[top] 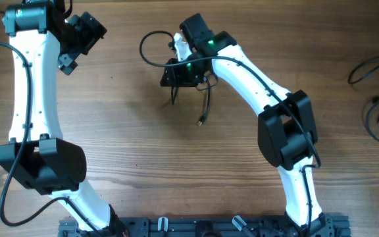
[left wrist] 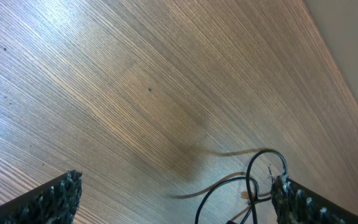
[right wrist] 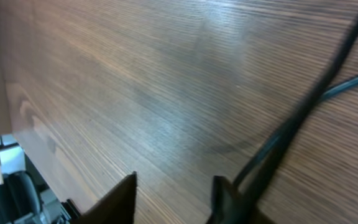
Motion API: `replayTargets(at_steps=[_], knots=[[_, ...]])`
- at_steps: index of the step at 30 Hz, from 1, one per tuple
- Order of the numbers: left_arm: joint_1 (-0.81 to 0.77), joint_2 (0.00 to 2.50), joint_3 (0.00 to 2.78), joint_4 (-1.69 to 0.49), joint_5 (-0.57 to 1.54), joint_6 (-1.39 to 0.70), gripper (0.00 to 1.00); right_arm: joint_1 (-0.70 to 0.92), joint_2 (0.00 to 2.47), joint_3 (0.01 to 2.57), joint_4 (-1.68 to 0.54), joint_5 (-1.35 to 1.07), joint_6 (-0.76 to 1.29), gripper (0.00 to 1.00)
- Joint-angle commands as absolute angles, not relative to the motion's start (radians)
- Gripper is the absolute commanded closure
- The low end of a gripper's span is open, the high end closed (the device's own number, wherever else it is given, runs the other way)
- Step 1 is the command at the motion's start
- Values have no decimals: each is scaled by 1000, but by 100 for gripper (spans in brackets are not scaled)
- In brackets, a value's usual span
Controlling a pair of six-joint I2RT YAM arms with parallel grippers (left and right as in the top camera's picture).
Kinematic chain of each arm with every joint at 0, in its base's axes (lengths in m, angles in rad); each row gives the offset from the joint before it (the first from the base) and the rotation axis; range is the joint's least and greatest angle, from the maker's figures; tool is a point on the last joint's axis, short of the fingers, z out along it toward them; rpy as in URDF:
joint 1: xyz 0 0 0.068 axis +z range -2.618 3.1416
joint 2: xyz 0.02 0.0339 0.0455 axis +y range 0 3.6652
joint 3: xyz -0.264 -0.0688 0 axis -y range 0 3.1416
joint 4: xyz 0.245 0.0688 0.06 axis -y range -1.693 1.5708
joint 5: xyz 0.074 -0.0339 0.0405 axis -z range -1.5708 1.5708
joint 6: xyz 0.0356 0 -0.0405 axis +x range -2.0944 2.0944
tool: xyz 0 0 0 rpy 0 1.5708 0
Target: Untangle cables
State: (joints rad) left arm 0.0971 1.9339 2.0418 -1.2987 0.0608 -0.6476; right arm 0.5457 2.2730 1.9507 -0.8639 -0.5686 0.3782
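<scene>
The cables [right wrist: 303, 109] hang tangled above the table [top: 110, 131] at the right gripper [right wrist: 176, 186], one strand running close alongside; whether the jaws pinch it I cannot tell. The left gripper [left wrist: 178, 180] hangs well apart, released, empty

You've got a wood counter [top: 130, 131]: fine straight grain, smooth, satin sheen under the light. Cables [right wrist: 291, 121]: black jacket, smooth, slightly glossy. Arms [top: 38, 99]: glossy white plastic shells, matt black plastic at the joints. Left end effector [left wrist: 176, 202] pads [left wrist: 61, 196]: black, rough and knobbly; can't tell you rubber or foam from here.
</scene>
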Motion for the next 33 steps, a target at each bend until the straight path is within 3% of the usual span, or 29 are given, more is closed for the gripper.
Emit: replayTargets(at_steps=[1, 4, 14, 20, 27, 33], knots=[[80, 1963, 2046, -1299, 62, -643, 0, 556, 2282, 1952, -853, -576, 393, 81], [54, 1985, 2045, -1299, 62, -648, 0, 555, 2283, 1953, -852, -569, 390, 95], [-50, 2037, 2040, -1253, 62, -647, 0, 427, 2155, 2012, -861, -604, 336, 95], [-109, 2045, 2033, -1196, 62, -647, 0, 357, 2116, 2226, -916, -622, 338, 95], [-187, 2045, 2033, -1182, 62, -638, 0, 160, 2114, 2535, -818, -323, 404, 95], [-238, 2045, 2033, -1178, 58, -635, 0, -96, 2129, 2545, -778, -168, 429, 95]])
